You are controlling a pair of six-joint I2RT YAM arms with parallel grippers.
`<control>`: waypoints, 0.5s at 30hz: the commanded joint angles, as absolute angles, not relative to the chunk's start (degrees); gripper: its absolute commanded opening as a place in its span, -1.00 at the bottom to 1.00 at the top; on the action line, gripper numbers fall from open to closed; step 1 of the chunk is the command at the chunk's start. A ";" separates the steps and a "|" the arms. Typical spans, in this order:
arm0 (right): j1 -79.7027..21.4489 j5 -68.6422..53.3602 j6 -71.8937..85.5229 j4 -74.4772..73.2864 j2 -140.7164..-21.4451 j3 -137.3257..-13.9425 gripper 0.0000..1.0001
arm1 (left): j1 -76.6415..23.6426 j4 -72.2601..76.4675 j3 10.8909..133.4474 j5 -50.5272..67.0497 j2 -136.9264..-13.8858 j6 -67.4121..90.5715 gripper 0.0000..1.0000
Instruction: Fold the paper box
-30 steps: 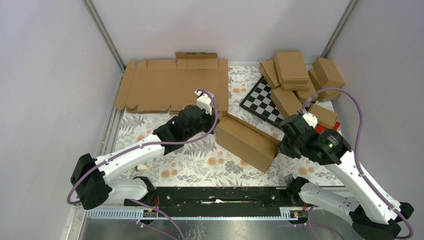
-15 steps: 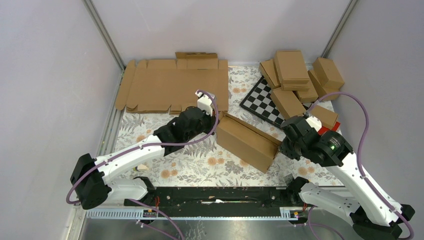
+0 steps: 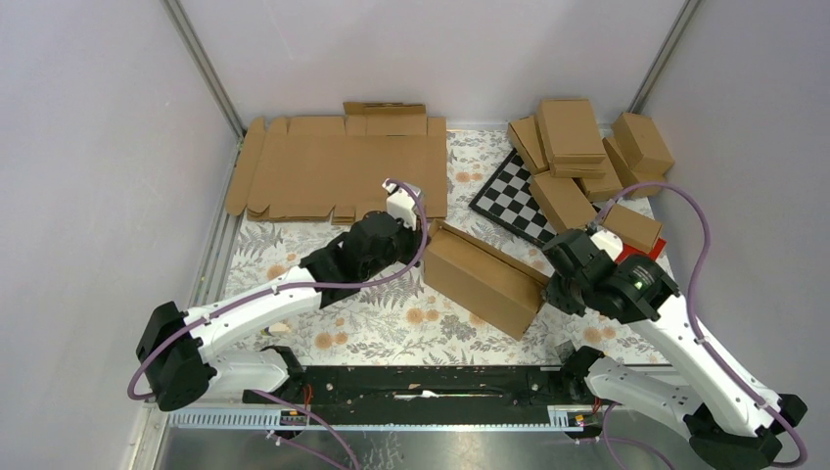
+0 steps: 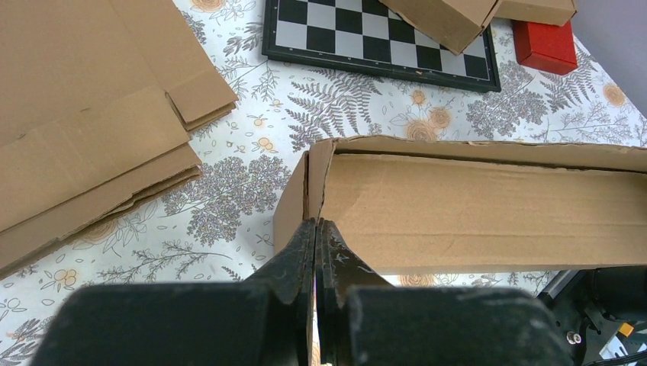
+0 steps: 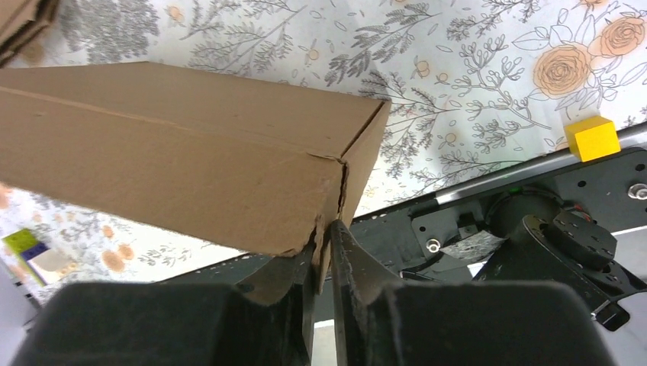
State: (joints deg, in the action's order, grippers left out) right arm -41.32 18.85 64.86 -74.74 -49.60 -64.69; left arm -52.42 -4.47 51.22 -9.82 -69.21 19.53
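Two grippers, one workpiece. Item one: the paper box [image 3: 482,277], plain brown corrugated card, folded up into a long shallow body, lying aslant over the middle of the floral tablecloth [image 3: 391,318], its left end farther from the arm bases than its right end; whether it rests on the cloth or is held just above it cannot be told. Its far right corner sits close by the near edge of the chessboard [image 3: 509,201]. Item two: the left gripper [image 4: 316,223], at the box's left end, fingers pinched together on the thin upright end wall, the card running straight down between them; the left wrist view shows a long inner panel of the box stretching away to the right. Item three: the right gripper [image 5: 325,229], at the box's right end, fingers likewise clamped on the lower corner edge of the end wall, where the card is slightly frayed. Item four: a stack of flat cardboard blanks [image 3: 338,166], spread at the far left of the table, close to the box's left end. Item five: a pile of closed brown boxes [image 3: 577,147], far right corner, partly overlapping the chessboard. Item six: a red block [image 4: 545,46], beside that pile. Item seven: a yellow cube [image 5: 593,137], on the cloth near the black rail [image 3: 421,380] at the table's near edge.
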 commanded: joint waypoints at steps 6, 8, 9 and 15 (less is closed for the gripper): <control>-41.66 16.51 63.45 -71.59 -49.78 -58.68 -0.84 | -53.13 -1.08 48.01 -10.04 -67.67 19.45 -1.00; -41.62 16.83 63.24 -72.09 -49.91 -59.22 -0.81 | -53.13 -0.91 47.84 -10.02 -67.68 19.42 -1.00; -41.64 17.06 62.87 -72.38 -49.92 -59.78 -0.76 | -53.17 -0.88 47.77 -10.02 -67.68 19.35 -1.00; -41.64 17.90 59.66 -72.93 -49.76 -64.15 -0.20 | -53.16 -0.74 47.73 -9.93 -67.65 19.33 -1.00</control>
State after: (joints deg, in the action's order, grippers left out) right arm -41.32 17.91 61.76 -72.40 -49.10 -61.19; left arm -52.56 -1.28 48.82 -10.17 -68.36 19.49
